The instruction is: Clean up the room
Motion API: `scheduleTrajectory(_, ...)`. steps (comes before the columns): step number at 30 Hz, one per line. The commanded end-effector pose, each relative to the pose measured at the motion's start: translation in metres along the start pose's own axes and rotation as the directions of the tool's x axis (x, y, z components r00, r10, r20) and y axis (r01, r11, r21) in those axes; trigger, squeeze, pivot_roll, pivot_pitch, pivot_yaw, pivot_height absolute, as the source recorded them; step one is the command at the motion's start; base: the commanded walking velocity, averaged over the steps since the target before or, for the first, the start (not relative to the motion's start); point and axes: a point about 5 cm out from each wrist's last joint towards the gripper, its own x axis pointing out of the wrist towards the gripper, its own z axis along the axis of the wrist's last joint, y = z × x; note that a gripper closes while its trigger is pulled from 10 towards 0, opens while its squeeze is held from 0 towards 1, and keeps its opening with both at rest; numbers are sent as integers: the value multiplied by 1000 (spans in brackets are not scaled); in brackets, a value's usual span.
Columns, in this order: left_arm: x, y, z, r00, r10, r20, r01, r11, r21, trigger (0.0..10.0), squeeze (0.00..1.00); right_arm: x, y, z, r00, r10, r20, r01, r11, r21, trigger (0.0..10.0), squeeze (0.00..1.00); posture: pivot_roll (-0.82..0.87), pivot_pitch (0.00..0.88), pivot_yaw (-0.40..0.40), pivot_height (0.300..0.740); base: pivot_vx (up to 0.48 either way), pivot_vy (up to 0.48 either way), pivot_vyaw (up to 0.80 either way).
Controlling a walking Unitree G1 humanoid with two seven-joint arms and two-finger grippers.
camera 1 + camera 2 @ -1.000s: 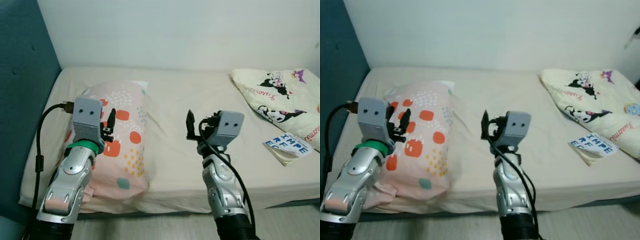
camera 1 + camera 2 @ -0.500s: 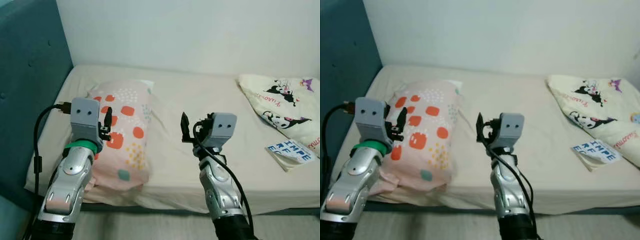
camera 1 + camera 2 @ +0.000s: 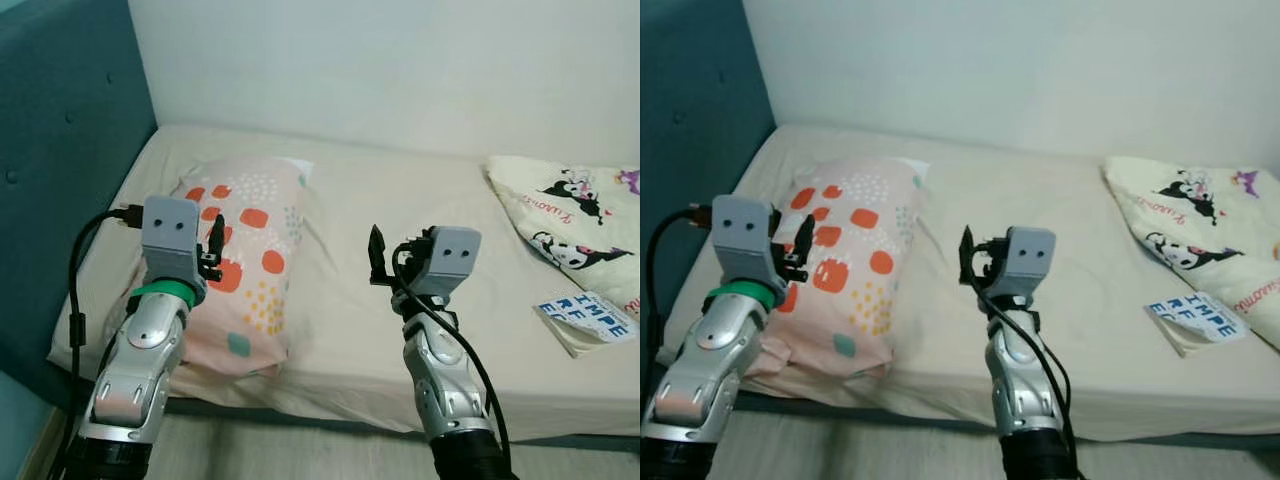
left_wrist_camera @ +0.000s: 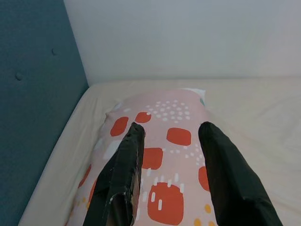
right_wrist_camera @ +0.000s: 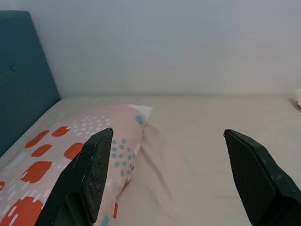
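Bed (image 3: 400, 200) with spotted pillow (image 3: 245, 270), blanket (image 3: 580, 215), book (image 3: 588, 318); both pincers spread, empty.

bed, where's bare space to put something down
The widest free patch on the bed is the sheet between the pink pillow and the cartoon blanket. The book and blanket crowd the robot's right end.

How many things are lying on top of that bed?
3: a pink spotted pillow near the blue headboard, a cartoon-print blanket at the far right, and a book just below it. More may lie beyond the frame.
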Motion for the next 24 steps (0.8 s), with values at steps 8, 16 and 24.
scheduleTrajectory(8, 0, 1, -4, 1000, 3, -10, -3, 1000, 5, 10000, 16, -3, -3, -7, 1000, -5, -28, 4, 1000, -9, 10000, 0, 78, 38, -38, 740, 0, -314, 0)
scheduleTrajectory(16, 1, 1, -3, 1000, 4, -6, -4, 1000, -29, 10000, 0, -3, -4, -7, 1000, -5, -30, 5, 1000, -12, 10000, 0, 76, 39, -39, 740, 0, -228, 0)
scheduleTrajectory(24, -3, -1, -8, 1000, -20, -12, 20, 1000, -22, 10000, 0, -4, -5, -10, 999, -1, -42, 1, 1000, -12, 10000, 0, 74, 37, -39, 740, 0, 0, 0)
